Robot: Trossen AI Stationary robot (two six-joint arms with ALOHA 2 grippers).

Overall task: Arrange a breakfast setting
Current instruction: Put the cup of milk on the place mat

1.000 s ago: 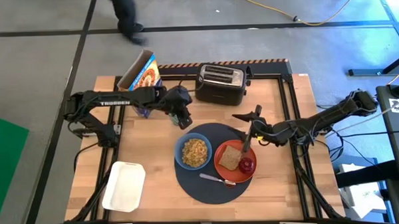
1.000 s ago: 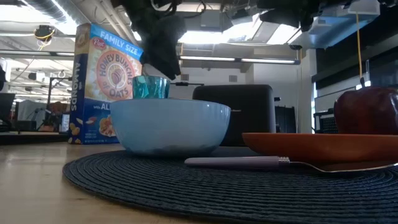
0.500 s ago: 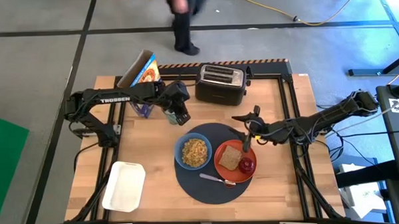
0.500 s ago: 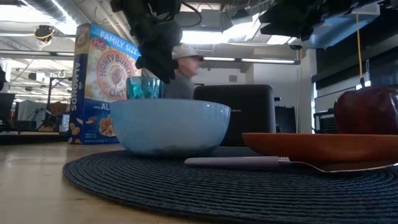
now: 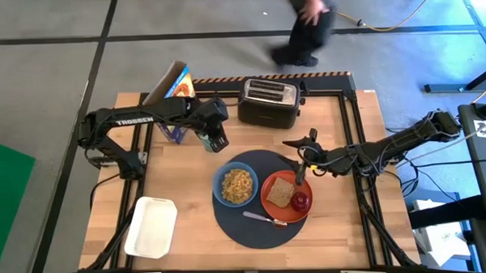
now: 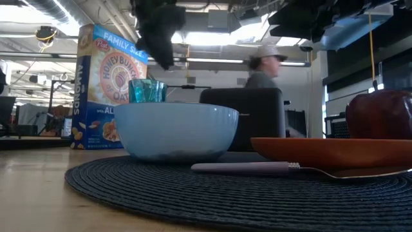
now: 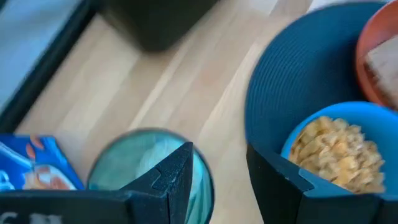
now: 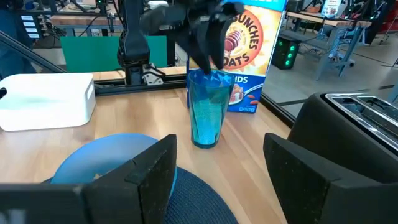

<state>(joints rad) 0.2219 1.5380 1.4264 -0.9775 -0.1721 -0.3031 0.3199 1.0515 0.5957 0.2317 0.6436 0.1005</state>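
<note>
One ribbed teal glass, left claw above.

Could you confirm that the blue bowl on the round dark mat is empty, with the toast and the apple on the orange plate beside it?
Not quite: the bowl is not empty; the high view shows it filled with cereal. The rest holds: it sits on the round dark mat, and the toast and apple lie on the orange plate beside it.
</note>
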